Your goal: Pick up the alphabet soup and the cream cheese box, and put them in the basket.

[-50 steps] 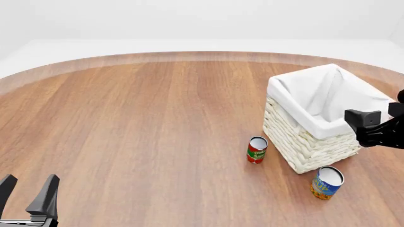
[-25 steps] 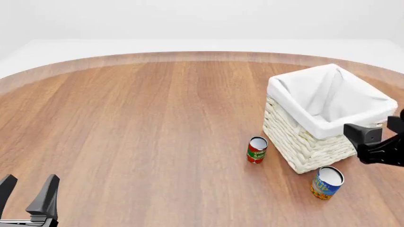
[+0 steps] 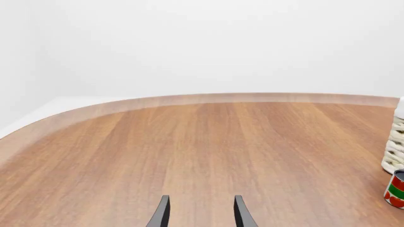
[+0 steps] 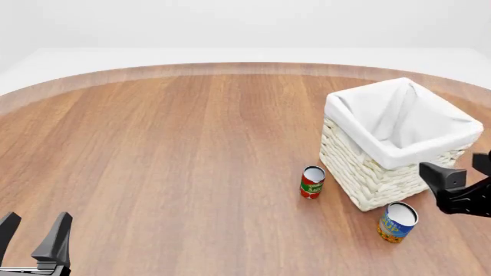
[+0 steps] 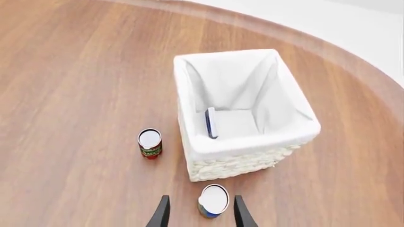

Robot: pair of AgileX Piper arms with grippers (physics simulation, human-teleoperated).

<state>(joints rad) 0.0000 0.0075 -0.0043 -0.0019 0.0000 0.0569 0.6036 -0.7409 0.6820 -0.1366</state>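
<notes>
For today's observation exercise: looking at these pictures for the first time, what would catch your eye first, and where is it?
The big white wicker basket on the table's right side stands out first, with the cream cheese box on edge inside it. The alphabet soup stands upright just in front of the basket, and the open right claw hovers above it. A red-and-green can stands beside the basket's left wall.

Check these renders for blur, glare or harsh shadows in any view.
Front view: sharp, flat even light, only faint shadows under the basket and soup can. Right wrist view: crisp, no glare on the can's lid. Left wrist view: clean, plain white backdrop.
</notes>
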